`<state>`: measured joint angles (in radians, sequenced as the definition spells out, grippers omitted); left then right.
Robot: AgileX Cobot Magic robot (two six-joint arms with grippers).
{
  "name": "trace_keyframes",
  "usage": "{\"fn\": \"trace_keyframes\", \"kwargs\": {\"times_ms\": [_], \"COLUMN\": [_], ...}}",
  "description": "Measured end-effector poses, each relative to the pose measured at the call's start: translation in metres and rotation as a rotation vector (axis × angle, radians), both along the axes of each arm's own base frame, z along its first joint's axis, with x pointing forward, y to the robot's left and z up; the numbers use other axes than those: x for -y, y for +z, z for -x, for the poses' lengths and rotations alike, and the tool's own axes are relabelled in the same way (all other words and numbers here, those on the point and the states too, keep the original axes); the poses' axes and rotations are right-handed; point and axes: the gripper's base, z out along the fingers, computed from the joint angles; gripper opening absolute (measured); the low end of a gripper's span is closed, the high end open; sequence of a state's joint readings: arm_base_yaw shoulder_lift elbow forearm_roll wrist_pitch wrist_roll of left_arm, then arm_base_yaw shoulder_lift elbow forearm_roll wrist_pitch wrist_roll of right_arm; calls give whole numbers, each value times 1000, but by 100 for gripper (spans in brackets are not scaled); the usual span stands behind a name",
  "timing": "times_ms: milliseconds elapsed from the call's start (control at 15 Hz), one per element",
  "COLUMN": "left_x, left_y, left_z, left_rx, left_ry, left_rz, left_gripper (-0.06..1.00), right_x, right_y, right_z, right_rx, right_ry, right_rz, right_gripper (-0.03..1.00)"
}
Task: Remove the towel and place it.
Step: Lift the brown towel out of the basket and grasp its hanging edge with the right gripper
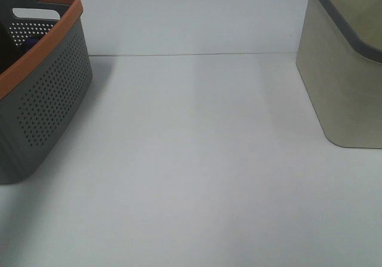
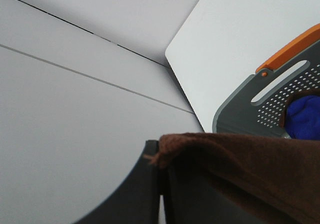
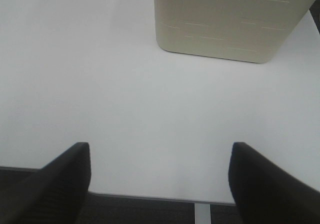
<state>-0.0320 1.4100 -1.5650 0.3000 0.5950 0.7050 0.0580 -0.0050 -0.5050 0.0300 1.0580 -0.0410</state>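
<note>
In the left wrist view my left gripper (image 2: 160, 154) is shut on a brown towel (image 2: 240, 164), which drapes over one dark finger. It hangs over the grey basket with an orange rim (image 2: 235, 111). A blue cloth (image 2: 305, 119) lies inside that basket. In the high view the basket (image 1: 48, 94) stands at the left and a bit of blue (image 1: 31, 41) shows inside. My right gripper (image 3: 160, 149) is open and empty over the white table, facing the beige bin (image 3: 225, 23). Neither gripper shows in the high view.
The beige bin with a grey rim (image 1: 340, 82) stands at the right of the white table (image 1: 191, 159). A white wall panel (image 1: 191, 16) runs behind the table. The table's near edge (image 3: 150, 198) shows under my right gripper.
</note>
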Motion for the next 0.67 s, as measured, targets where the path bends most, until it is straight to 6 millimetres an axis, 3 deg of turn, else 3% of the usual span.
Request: {"fn": "trace_keyframes", "kwargs": {"times_ms": [333, 667], "left_x": [0, 8], "left_y": [9, 52], "left_z": [2, 25], "left_rx": [16, 2], "left_ry": [0, -31], "left_rz": [19, 209], "left_gripper": [0, 0], "right_x": [0, -4], "right_y": [0, 4], "right_z": [0, 0], "right_rx": [0, 32], "right_ry": [0, 30], "right_rz": [0, -32], "right_gripper": [76, 76]}}
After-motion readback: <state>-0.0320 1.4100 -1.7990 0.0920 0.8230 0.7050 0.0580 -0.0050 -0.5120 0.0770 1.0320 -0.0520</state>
